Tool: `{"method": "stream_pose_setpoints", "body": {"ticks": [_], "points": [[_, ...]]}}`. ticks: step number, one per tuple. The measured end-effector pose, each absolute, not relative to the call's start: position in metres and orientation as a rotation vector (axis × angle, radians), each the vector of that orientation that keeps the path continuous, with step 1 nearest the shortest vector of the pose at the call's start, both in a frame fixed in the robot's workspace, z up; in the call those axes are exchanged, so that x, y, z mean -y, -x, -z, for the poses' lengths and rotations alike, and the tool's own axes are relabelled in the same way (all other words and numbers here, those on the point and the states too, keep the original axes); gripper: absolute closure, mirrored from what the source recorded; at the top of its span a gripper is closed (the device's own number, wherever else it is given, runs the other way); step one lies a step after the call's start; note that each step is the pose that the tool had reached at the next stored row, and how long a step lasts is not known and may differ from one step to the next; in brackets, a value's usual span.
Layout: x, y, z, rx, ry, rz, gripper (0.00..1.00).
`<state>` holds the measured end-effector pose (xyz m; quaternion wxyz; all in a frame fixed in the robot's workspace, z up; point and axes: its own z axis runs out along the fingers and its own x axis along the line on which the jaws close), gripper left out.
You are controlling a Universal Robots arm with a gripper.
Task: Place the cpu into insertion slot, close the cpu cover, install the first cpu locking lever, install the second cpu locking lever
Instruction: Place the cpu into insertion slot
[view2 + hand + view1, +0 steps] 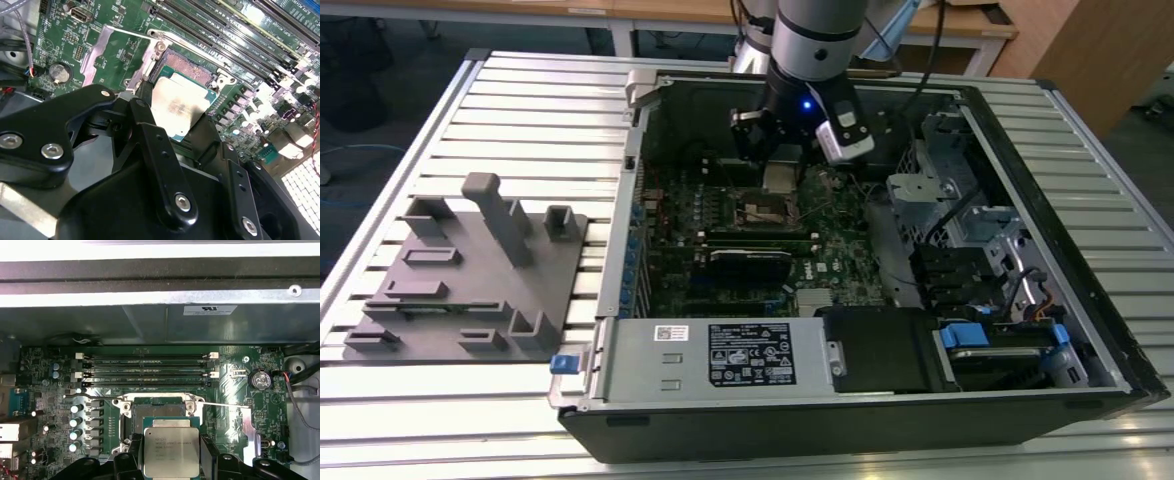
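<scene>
Pincer [171, 460] pinches the flat square cpu [177, 107] — dull silvery top (faintly smudged) — above the dark insertion slot [187, 67].

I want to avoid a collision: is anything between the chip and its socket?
Nothing visible does. The pincer grips the chip near the bare socket, and the metal cover is swung open to one side, off the socket.

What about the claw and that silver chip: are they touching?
Touching. The first wrist view shows the gripper clamping the chip by two opposite edges, no gap.
</scene>
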<state>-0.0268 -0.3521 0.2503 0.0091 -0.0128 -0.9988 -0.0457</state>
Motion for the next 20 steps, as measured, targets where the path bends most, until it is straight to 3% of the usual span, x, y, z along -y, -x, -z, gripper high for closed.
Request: {"method": "stream_pose_setpoints", "body": {"ticks": [20], "points": [[0.352,0.027,-0.238,3.12,0.04,0.142,0.46]]}}
